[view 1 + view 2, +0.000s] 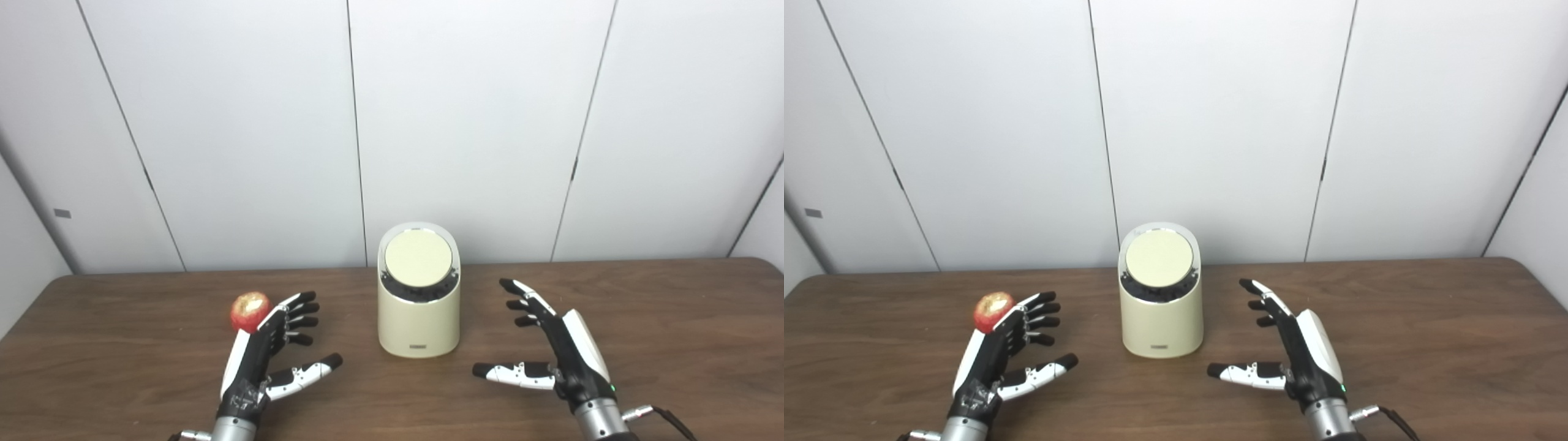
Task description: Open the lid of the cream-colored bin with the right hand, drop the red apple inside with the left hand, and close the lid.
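Observation:
A cream-colored bin (419,321) stands upright mid-table, its round lid (418,258) down and tilted toward me. A red apple (249,310) rests on the table to the bin's left. My left hand (269,349) hovers just right of the apple, palm turned inward, fingers spread and holding nothing; its back partly hides the apple's lower right side. My right hand (554,346) is open to the right of the bin, thumb pointing left, with a clear gap between it and the bin wall.
The brown wooden table (674,318) runs the full width, its back edge against white wall panels (465,122). A cable (667,419) trails from the right wrist at the bottom edge.

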`<state>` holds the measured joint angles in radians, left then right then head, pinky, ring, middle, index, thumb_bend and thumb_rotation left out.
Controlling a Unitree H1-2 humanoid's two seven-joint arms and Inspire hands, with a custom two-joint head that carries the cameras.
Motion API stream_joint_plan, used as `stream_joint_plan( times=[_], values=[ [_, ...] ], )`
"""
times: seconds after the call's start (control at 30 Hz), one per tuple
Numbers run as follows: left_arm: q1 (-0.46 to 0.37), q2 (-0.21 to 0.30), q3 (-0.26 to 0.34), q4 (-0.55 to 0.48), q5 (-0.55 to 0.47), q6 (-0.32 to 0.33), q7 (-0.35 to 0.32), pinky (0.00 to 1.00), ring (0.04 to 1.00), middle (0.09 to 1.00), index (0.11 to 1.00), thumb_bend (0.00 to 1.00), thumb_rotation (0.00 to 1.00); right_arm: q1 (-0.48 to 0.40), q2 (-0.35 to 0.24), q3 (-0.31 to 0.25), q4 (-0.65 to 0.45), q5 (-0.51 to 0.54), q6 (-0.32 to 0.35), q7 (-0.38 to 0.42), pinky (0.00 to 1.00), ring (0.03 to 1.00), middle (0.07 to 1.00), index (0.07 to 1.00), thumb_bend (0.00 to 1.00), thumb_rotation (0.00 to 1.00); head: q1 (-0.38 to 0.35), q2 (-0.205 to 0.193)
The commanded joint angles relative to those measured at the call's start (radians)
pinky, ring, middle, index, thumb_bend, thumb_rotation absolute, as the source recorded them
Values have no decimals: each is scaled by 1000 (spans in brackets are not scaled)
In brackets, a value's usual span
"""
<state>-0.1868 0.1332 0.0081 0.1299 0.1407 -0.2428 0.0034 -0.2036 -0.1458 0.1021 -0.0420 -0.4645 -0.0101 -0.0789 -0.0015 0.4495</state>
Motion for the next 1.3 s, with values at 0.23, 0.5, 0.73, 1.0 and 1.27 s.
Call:
stream_joint_plan(
  times=[0.23, 0.5, 0.73, 1.0, 1.27],
  values=[
    [-37, 6, 7, -28, -13, -26, 4, 596, 727, 793, 840, 739, 103, -26, 2, -3, -31, 6, -37, -15, 705, 807, 880, 869, 762, 258, -1, 0],
    [-38, 5, 7, -25, -11, -31, 8, 588, 710, 780, 833, 733, 79, -27, 1, -2, -30, 1, -37, -18, 700, 804, 876, 868, 767, 273, -2, 0],
    [-42, 1, 7, -7, -13, -36, 11, 592, 710, 775, 829, 727, 69, -35, 10, 1, -9, 7, -52, -25, 687, 800, 869, 862, 757, 282, 11, -20],
    [-54, 0, 6, 20, -7, -55, 20, 580, 705, 774, 829, 720, 68, -107, 29, 5, -7, -7, -45, -26, 695, 808, 864, 865, 749, 281, 10, -27],
    [-65, -1, 4, 41, -7, -69, 22, 578, 706, 771, 823, 723, 84, -233, 35, 4, -32, -46, 42, 0, 679, 819, 877, 893, 746, 335, 6, -32]
  ],
)
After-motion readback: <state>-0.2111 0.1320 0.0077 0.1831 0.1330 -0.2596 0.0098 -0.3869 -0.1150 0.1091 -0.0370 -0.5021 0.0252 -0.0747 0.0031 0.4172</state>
